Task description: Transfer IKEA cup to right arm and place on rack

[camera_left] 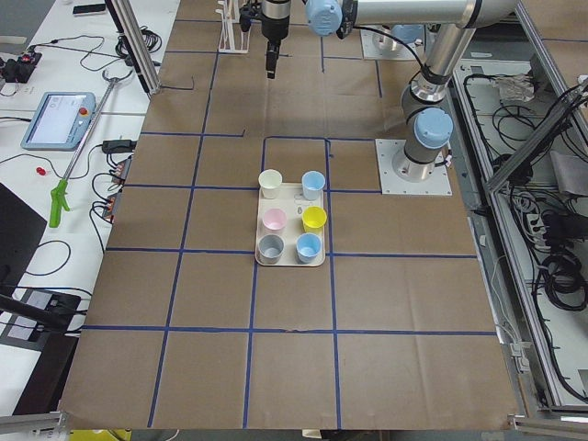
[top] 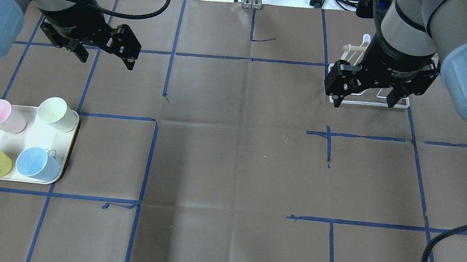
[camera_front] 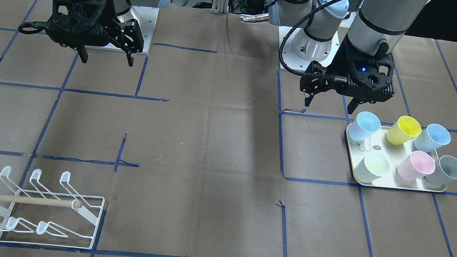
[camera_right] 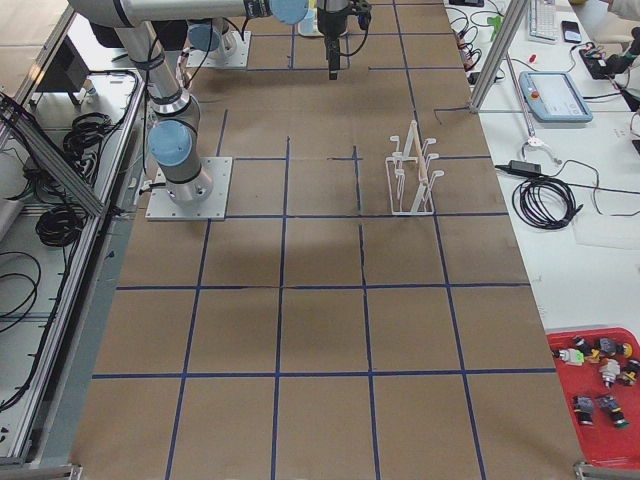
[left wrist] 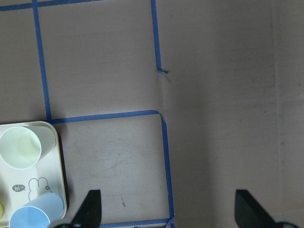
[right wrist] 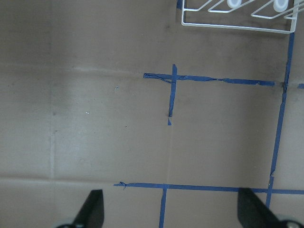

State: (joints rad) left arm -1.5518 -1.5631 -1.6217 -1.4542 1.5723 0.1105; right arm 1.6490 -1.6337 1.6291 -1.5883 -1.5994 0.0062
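Pre-pick: I'm hovering left hand (top: 106,60) near tray (top: 39,136); it and right hand (top: 364,101) both spread, empty. Next is probably needing a descent onto pale-green cup (top: 54,111).

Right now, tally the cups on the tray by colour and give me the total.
Blue cups: 2
Yellow cup: 1
Pink cup: 1
Grey cup: 1
Pale green cup: 1
Total on the tray: 6

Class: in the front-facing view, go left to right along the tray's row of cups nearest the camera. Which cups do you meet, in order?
Pale green cup → pink cup → grey cup.
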